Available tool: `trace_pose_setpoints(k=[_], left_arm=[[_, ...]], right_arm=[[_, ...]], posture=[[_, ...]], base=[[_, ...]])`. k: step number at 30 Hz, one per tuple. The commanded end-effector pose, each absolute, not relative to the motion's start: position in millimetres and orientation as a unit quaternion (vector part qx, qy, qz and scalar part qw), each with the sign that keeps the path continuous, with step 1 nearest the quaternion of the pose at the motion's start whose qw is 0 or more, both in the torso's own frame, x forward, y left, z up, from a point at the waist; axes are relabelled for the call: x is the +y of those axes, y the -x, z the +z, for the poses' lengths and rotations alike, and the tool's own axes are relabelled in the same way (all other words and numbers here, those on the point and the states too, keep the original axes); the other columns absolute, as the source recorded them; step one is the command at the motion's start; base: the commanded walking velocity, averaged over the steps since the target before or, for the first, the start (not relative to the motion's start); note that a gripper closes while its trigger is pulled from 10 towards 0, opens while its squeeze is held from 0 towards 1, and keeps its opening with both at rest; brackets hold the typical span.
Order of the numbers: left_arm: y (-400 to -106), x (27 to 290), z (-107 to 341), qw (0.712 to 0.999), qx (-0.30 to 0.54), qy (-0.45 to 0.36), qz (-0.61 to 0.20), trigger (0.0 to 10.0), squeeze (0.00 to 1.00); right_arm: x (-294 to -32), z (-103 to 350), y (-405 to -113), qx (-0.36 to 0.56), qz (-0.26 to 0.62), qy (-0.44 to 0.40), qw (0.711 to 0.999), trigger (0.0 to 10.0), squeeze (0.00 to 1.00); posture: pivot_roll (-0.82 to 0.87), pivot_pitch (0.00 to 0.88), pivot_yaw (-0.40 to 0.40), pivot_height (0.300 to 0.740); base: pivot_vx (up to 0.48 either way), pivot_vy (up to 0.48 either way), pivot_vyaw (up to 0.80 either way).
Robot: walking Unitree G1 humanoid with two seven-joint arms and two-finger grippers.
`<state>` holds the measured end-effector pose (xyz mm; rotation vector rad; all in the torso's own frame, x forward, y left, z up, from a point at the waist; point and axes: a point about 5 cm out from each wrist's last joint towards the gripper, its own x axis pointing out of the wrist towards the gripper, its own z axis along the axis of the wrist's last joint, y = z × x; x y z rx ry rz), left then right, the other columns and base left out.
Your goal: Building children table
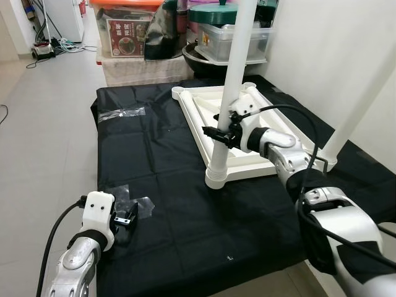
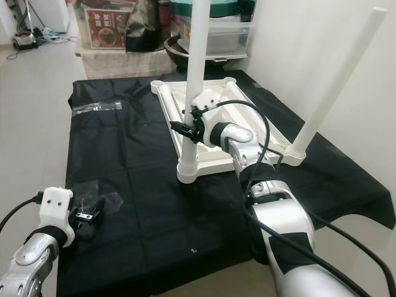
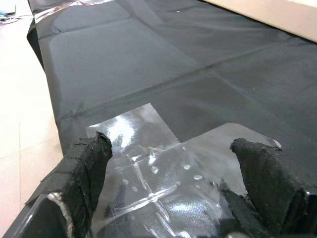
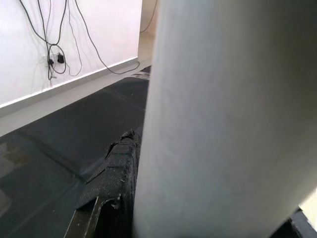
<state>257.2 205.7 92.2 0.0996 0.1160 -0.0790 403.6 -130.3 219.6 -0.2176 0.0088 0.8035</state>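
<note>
1. We're mid leg-fitting: our right tool (image 1: pixel 218 133) is clamped round the white leg (image 1: pixel 230 93), standing upright in the near-left corner socket of the upturned tabletop (image 1: pixel 247 162).
2. Next we'd press it fully home, we reckon.
3. Left tool (image 1: pixel 127 216) sits spread open over the black sheet (image 1: pixel 161 179) on the work table; storage boxes (image 1: pixel 127 34) far back.

Bright even daylight, sharp, tape glare
</note>
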Motion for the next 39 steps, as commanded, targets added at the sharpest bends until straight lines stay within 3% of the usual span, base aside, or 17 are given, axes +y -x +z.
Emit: trace_pose_setpoints(k=[1,7,8,9,14,16,19,21,26,27,28,32,33,36,37,39], left_arm=[[-255,206,90,0.996,0.063,-0.053,-0.039,10.0,0.00],[-256,204,89,0.996,0.064,-0.053,-0.042,10.0,0.00],[-254,204,88,0.996,0.065,-0.052,-0.041,10.0,0.00],[-253,203,87,0.996,0.065,-0.052,-0.041,10.0,0.00],[-253,203,87,0.996,0.065,-0.052,-0.040,10.0,0.00],[-251,205,87,0.996,0.066,-0.051,-0.034,10.0,0.00],[-250,206,87,0.996,0.066,-0.049,-0.031,10.0,0.00],[-249,207,88,0.996,0.066,-0.049,-0.028,10.0,0.00],[-251,208,89,0.996,0.065,-0.050,-0.028,10.0,0.00],[-253,208,90,0.996,0.063,-0.049,-0.028,10.0,0.00],[-255,207,90,0.997,0.061,-0.047,-0.028,10.0,0.00],[-257,204,90,0.997,0.060,-0.045,-0.028,10.0,0.00],[-256,202,88,0.997,0.061,-0.043,-0.030,10.0,0.00],[-256,198,85,0.996,0.066,-0.040,-0.035,10.0,0.00],[-256,198,84,0.996,0.067,-0.040,-0.036,10.0,0.00],[-256,198,84,0.996,0.068,-0.040,-0.037,10.0,0.00]], right_arm=[[-127,219,-403,0.009,0.404,0.133,0.905,0.0,0.00],[-133,212,-410,0.037,0.318,0.160,0.934,0.0,0.00],[-144,203,-417,0.074,0.169,0.094,0.978,0.0,0.00],[-147,199,-417,0.089,0.117,0.066,0.987,0.0,0.00],[-149,196,-418,0.098,0.082,0.047,0.991,0.0,0.00],[-126,172,-410,0.125,0.048,-0.029,0.991,0.0,0.00],[-112,161,-405,0.142,0.038,-0.060,0.987,0.0,0.00],[-78,155,-392,0.141,0.047,-0.099,0.984,0.0,0.00],[-65,169,-386,0.121,0.056,-0.104,0.986,0.0,0.00],[-66,176,-386,0.111,0.064,-0.102,0.987,0.3,0.00],[-68,180,-387,0.108,0.064,-0.102,0.987,2.8,0.00],[-73,184,-387,0.108,0.063,-0.106,0.987,2.8,0.00],[-74,188,-387,0.100,0.069,-0.104,0.987,10.0,0.00],[-85,207,-385,0.056,0.080,-0.097,0.991,10.0,0.00],[-92,213,-386,0.043,0.078,-0.096,0.991,10.0,1.00],[-96,217,-386,0.035,0.077,-0.095,0.992,10.0,1.00]], posture=[[0.08,0.000,-0.105,0.740],[0.08,0.000,-0.109,0.740],[0.09,0.000,-0.118,0.740],[0.09,0.000,-0.118,0.740],[0.09,0.000,-0.118,0.740],[0.11,0.000,-0.122,0.740],[0.11,0.000,-0.117,0.740],[0.11,0.000,-0.115,0.740],[0.09,0.000,-0.109,0.740],[0.09,0.000,-0.111,0.740],[0.09,0.000,-0.111,0.740],[0.09,0.000,-0.111,0.740],[0.07,0.000,-0.105,0.740],[0.06,0.000,-0.100,0.740],[0.06,0.000,-0.095,0.740],[0.06,0.000,-0.095,0.740]], base=[[0.000,0.000,0.00],[0.000,0.000,0.00],[0.000,0.000,0.00],[0.000,0.000,0.00],[0.000,0.000,0.00],[0.000,0.000,0.00],[0.000,0.000,0.00],[0.000,0.000,0.00],[0.000,0.000,0.00],[0.000,0.000,0.00],[0.000,0.000,0.00],[0.000,0.000,0.00],[0.000,0.000,0.00],[0.000,0.000,0.00],[0.000,0.000,0.00],[0.000,0.000,0.00]])
